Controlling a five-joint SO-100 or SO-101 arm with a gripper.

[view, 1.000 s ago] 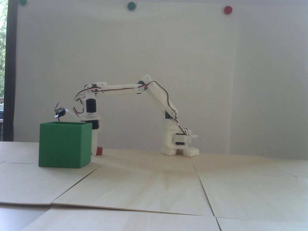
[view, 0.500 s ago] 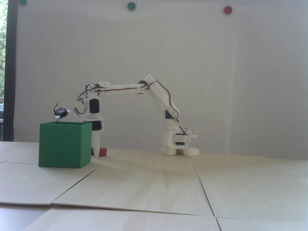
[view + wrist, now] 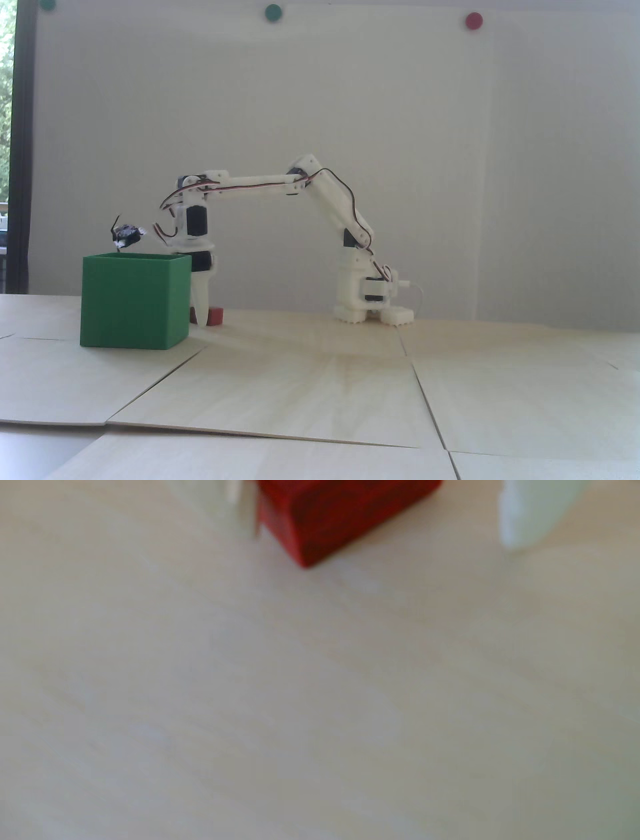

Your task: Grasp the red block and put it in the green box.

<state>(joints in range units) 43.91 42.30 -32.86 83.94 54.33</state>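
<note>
In the wrist view the gripper (image 3: 377, 539) is partly open, its fingers (image 3: 530, 518) straddling the red block (image 3: 332, 518): one tip sits right at the block's left face, the other stands apart on the right, so nothing is clamped yet. The picture is blurred, so I cannot tell whether the near tip touches. The block lies on the tabletop (image 3: 320, 380) toward its far edge, just beside the green box (image 3: 135, 300), on the box's right in the fixed view.

The block sits corner-on to the jaws, so closing may twist it or squeeze it out sideways. The uneven gap could also shove it before the far finger arrives. The box wall is close, and a swing during the lift could knock it.

The arm (image 3: 260, 182) reaches out from its base with the forearm roughly level and the wrist bent straight down, fingertips at the tabletop.
</note>
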